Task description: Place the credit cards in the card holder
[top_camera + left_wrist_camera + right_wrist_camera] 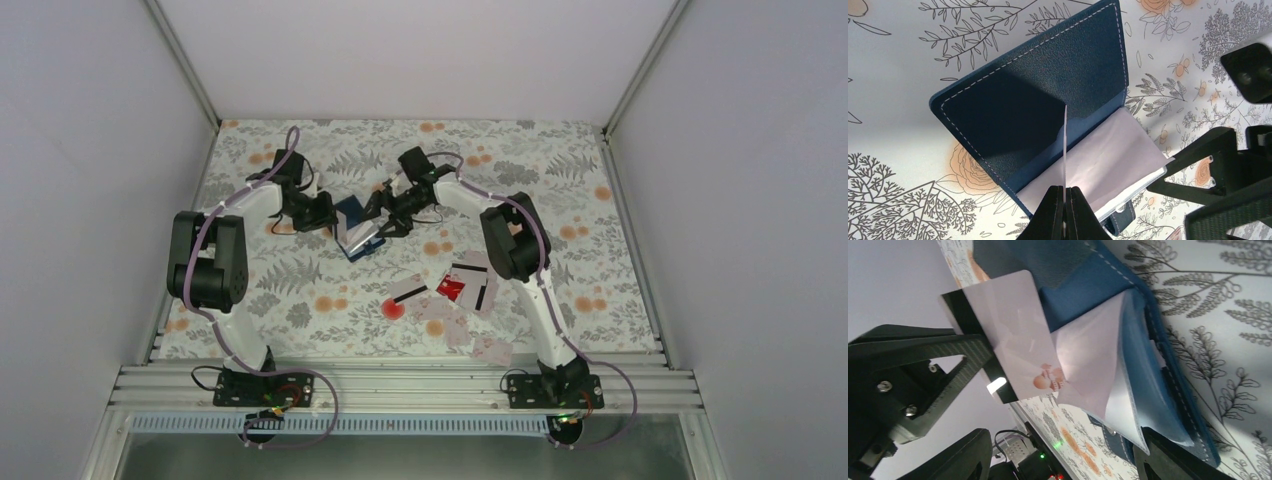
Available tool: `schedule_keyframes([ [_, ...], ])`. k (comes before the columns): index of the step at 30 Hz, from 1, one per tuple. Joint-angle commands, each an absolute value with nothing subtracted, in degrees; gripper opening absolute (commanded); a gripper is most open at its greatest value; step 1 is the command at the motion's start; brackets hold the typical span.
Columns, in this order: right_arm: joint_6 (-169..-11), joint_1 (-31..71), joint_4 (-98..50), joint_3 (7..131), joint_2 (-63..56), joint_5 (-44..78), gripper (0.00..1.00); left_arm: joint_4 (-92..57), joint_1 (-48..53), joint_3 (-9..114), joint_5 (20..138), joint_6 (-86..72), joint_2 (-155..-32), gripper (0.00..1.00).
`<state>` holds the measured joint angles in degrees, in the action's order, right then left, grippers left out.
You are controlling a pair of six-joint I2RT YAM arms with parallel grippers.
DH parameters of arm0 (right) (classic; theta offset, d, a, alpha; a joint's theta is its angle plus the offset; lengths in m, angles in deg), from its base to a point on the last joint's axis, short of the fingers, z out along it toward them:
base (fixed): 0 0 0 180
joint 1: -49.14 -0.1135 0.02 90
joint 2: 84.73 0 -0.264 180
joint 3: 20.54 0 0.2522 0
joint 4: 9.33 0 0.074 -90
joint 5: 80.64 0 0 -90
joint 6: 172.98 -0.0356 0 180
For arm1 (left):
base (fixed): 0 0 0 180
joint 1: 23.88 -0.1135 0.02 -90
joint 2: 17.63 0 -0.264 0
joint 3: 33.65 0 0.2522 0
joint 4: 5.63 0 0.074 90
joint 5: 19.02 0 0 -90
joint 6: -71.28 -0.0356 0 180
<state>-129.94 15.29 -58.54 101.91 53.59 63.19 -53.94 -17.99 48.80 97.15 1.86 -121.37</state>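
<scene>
The navy card holder (352, 226) lies open at the middle back of the table, between both grippers. In the left wrist view its cover (1038, 85) stands up and a pale pocket (1108, 155) lies spread. My left gripper (1064, 192) is shut on a whitish credit card (1065, 145), seen edge-on above the pocket. In the right wrist view this card (1013, 340) has its lower corner beside the pale pocket (1088, 365). My right gripper (1063, 460) is open, with one finger (1173, 460) against the pocket sheets' edge.
Several loose cards lie in front of the right arm, one red (450, 289), pale ones (408, 292) around it and one near the front edge (490, 348). Metal rails (400, 385) run along the front. White walls close in the sides and back.
</scene>
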Motion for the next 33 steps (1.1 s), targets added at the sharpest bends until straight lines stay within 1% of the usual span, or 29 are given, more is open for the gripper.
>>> schedule_keyframes([
  [1,-129.7,14.8,-58.9,104.7,54.6,65.0,0.72,-54.2,-17.8,48.2,98.1,1.7,-119.7,0.02],
  [9,-129.7,14.6,-59.0,106.1,55.3,65.9,0.73,-55.3,-17.8,49.3,98.0,1.7,-119.5,0.02],
  [23,-130.0,14.3,-59.8,112.7,58.7,66.7,0.73,-64.1,-17.8,59.8,94.7,-0.4,-115.6,0.02],
  [33,-131.9,14.3,-56.6,118.1,61.2,68.3,0.73,-68.5,-17.8,59.3,92.8,-4.9,-107.1,0.02],
])
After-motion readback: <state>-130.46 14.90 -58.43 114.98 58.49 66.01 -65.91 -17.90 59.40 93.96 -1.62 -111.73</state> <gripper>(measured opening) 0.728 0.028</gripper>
